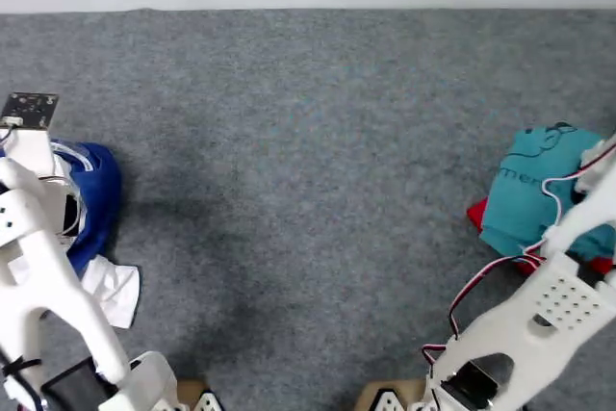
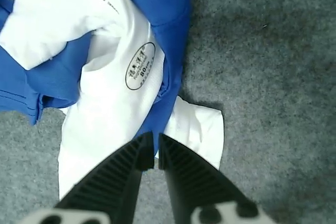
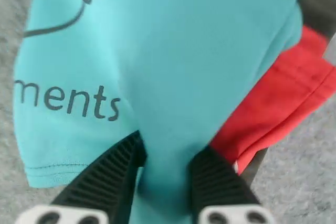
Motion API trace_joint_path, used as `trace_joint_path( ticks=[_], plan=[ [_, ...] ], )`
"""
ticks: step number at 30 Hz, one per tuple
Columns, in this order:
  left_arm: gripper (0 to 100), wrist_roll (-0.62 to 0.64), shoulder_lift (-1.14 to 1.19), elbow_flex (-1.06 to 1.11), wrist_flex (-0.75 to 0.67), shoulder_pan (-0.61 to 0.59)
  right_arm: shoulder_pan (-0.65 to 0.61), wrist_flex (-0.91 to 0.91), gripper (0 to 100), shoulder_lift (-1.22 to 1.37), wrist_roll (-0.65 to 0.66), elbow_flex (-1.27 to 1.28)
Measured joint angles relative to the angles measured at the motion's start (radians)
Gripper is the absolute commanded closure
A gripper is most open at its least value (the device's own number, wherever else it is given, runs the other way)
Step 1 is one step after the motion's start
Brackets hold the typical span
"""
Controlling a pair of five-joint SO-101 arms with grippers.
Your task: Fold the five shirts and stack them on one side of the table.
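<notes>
Teal folded cotton shirt (image 1: 529, 190) lying atop red folded shirt (image 1: 476, 211) at right edge of high view, straddled by parted right gripper (image 3: 170, 150), stacking seemingly finishing; at left edge, left gripper (image 2: 150, 150) pinched nearly closed over crumpled blue shirt (image 2: 170, 30) and white shirt (image 2: 105, 108), next likely needing one pulled flat.

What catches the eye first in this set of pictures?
Two bright heaps on the grey table: a teal shirt lying on a red shirt at the right edge, a blue shirt tangled with a white shirt at the left edge. The right gripper stands open over the teal cloth; the left gripper, shut, points at the white one.
</notes>
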Motion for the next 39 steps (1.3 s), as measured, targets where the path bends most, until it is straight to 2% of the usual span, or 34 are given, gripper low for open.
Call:
trace_joint_path(
  ticks=[3, 6, 8, 12, 14, 20, 25, 30, 35, 39],
  plan=[
    [97, 0.000, 0.000, 0.000, 0.000, 0.000, 0.031, 0.006, 63.8, -0.006, -0.072, -0.037],
    [97, 0.000, 0.000, 0.000, 0.000, 0.000, 0.043, 0.006, 68.5, -0.055, -0.112, -0.058],
    [97, 0.000, 0.000, 0.000, 0.000, 0.000, 0.035, 0.006, 76.8, -0.110, -0.112, -0.064],
    [97, 0.000, 0.000, 0.000, 0.000, 0.000, 0.011, 0.008, 99.8, -0.196, -0.094, -0.064],
    [97, 0.000, 0.000, 0.000, 0.000, 0.000, -0.015, 0.008, 96.2, -0.221, -0.054, -0.044],
    [97, 0.000, 0.000, 0.000, 0.000, 0.000, -0.028, 0.008, 99.0, -0.232, 0.032, 0.176],
    [97, 0.000, 0.000, 0.000, 0.000, 0.000, 0.040, 0.003, 99.0, -0.215, 0.091, 0.327],
    [97, 0.000, 0.000, 0.000, 0.000, 0.000, 0.114, 0.000, 99.0, -0.101, 0.158, 0.348],
    [97, 0.000, 0.000, 0.000, 0.000, 0.000, 0.110, 0.006, 99.0, -0.112, 0.164, 0.348],
    [97, -0.028, 0.000, 0.000, 0.000, 0.000, 0.058, 0.002, 99.0, -0.207, 0.164, 0.347]
  ],
)
